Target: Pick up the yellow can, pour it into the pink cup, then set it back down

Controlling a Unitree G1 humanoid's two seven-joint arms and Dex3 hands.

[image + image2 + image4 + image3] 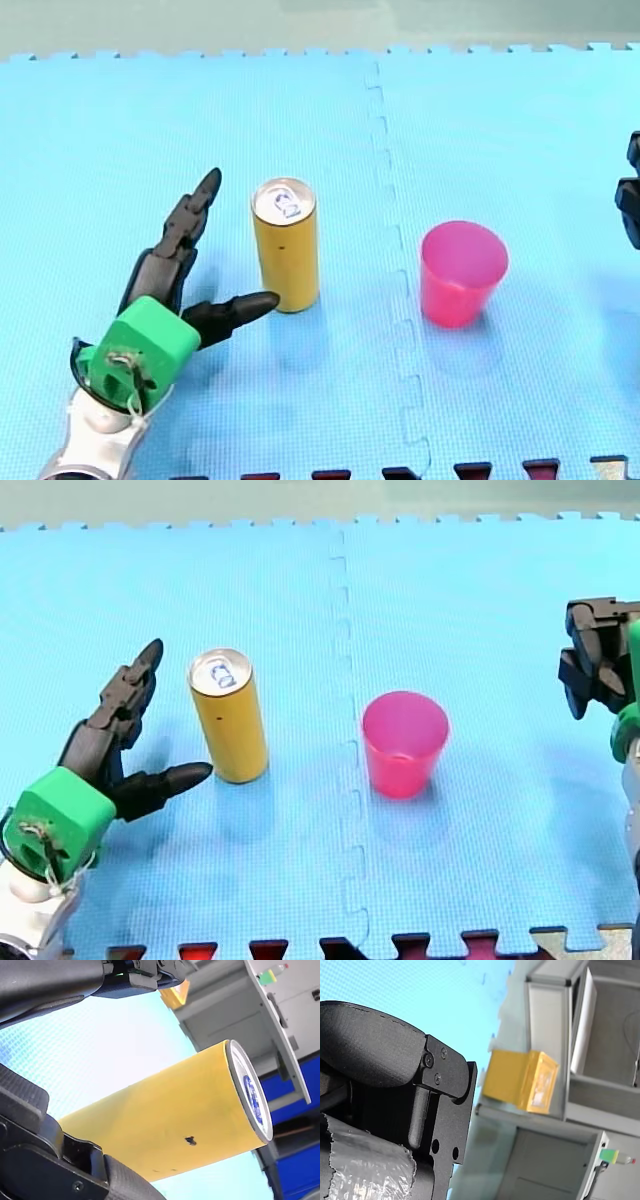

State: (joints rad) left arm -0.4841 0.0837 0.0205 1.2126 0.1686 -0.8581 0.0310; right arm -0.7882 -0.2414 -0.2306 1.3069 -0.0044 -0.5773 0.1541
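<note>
The yellow can (286, 250) is standing upright on the blue foam mat (480, 130), left of the mat's seam (385, 140). Its silver lid (284, 200) is facing up. Any lettering on the lid is too small to read. The can's wall is showing plain yellow with one small dark spot (189, 1140). In the second wrist view, the can's lower end is sitting hidden behind black hand parts.

The left hand (170, 275) is reaching in from the lower left, just beside the can. Its fingers (190, 225) are extended, uncurled, and gripping nothing. The longer ones are pointing past the can's left side, clear of it. One fingertip (262, 299) is lying at the can's base. Whether that tip is touching the can cannot be told. A green cover (150, 345) is sitting at the wrist, and the arm is running out of the lower edge.

The pink cup (462, 272) is standing upright, mouth up, right of the seam and well apart from the can.

The right hand (595, 655) is hanging at the far right, well apart from the cup and partly cut off by the edge. It is holding nothing, but whether it is open or closed cannot be told.

The first wrist view is showing black hand parts, silver tape (365, 1160) and a yellow box (522, 1080) beyond the mat. The markings on the box cannot be read.
</note>
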